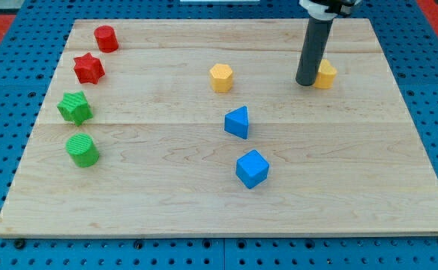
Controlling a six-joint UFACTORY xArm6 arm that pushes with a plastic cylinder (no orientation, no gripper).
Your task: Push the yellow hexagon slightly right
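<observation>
The yellow hexagon (221, 77) lies on the wooden board (166, 202), a little above the middle. My dark rod comes down from the view's top right, and my tip (307, 83) rests on the board well to the right of the hexagon. The tip stands against the left side of a second yellow block (327, 73), which the rod partly hides, but I can make out its heart shape.
A blue triangle (237, 122) and a blue cube (252, 168) lie below the hexagon. At the view's left are a red cylinder (106, 38), a red star (89, 68), a green star (75, 107) and a green cylinder (82, 149).
</observation>
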